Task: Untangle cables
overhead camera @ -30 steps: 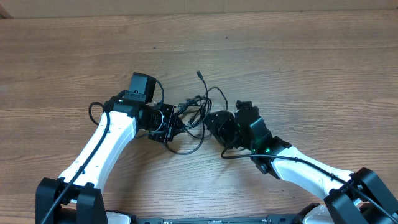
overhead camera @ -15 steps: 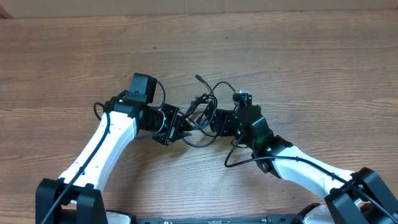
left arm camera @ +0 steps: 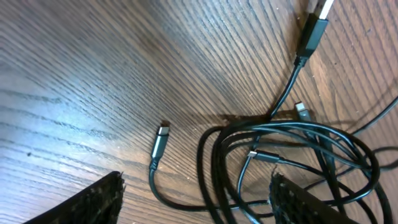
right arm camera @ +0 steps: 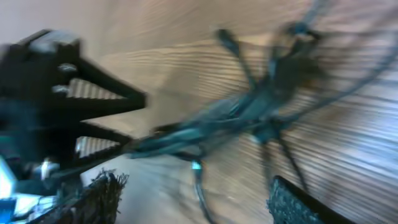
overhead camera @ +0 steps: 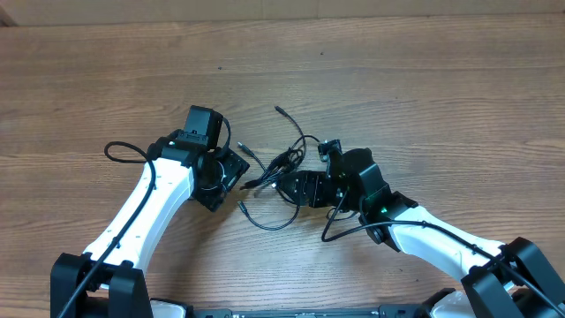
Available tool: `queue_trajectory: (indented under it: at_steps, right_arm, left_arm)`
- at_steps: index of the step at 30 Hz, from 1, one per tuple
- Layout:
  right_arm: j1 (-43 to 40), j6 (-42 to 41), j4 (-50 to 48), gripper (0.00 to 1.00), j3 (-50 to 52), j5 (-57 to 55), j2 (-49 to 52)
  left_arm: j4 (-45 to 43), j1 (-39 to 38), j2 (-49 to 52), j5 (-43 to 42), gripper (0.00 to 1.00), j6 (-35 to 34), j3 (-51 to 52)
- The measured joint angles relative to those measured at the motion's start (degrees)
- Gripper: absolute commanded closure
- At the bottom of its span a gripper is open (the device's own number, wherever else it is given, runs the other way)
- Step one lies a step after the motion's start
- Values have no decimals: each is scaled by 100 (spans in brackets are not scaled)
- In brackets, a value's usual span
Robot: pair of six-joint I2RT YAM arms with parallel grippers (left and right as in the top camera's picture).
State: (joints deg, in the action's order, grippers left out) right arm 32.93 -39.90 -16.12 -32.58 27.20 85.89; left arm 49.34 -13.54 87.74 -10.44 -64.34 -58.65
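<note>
Wooden desk (overhead camera: 424,79). Cables (overhead camera: 284,164) tangled on it. Left pincer (left arm camera: 196,186) spread over cables' edge, gripping nothing; right pincer (right arm camera: 196,186) opposite, spread too, blurred. Likely step: picking strand. Next: clamp loose plug (left arm camera: 163,132), draw clear of cables.

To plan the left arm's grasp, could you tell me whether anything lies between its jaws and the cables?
Nothing visible does. The left gripper has its jaws open over bare table, and loops of the cables lie directly between them with no other thing in front.
</note>
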Motion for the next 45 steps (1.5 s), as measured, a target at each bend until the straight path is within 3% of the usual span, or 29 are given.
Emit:
queue_trajectory:
  at_steps: [4,9,13,14,16,18,20,25,29,31,33,37,39,45]
  right_arm:
    - [-37,-249,-678,6,-4,236,-2]
    - [-66,-142,-728,9,-4,-57,0]
    - [-66,-142,-739,50,-4,-168,0]
    - [-63,-125,-769,64,-4,-120,0]
    - [-66,-92,-931,82,-2,44,0]
    - [-66,-122,-1064,96,-4,238,0]
    - [-66,-98,-1034,96,-4,376,0]
    - [-66,-105,-1327,95,-4,647,0]
    - [-109,-85,-1421,83,-4,667,0]
    - [-273,-101,-1351,72,-4,656,0]
    - [-485,-116,-1185,68,-4,647,0]
    - [-922,-254,-306,69,-20,588,0]
    - [-916,-291,330,75,-22,529,0]
    - [-879,-358,1996,77,-15,-345,0]
  left_arm:
    - [22,0,0,22,24,282,0]
    - [22,0,0,44,25,387,0]
    - [24,0,0,44,25,437,0]
    - [20,0,0,46,25,439,0]
    - [24,0,0,48,24,442,0]
    - [20,0,0,63,31,446,0]
    - [22,0,0,66,38,455,0]
    - [20,0,0,61,28,540,0]
    - [0,0,0,-168,36,1095,0]
    - [0,0,0,-282,42,1456,0]
    - [-2,0,0,-400,46,1718,0]
    - [-92,0,0,-586,47,2002,0]
    - [-199,0,0,-658,50,1971,0]
    - [-476,0,0,-841,59,1204,0]
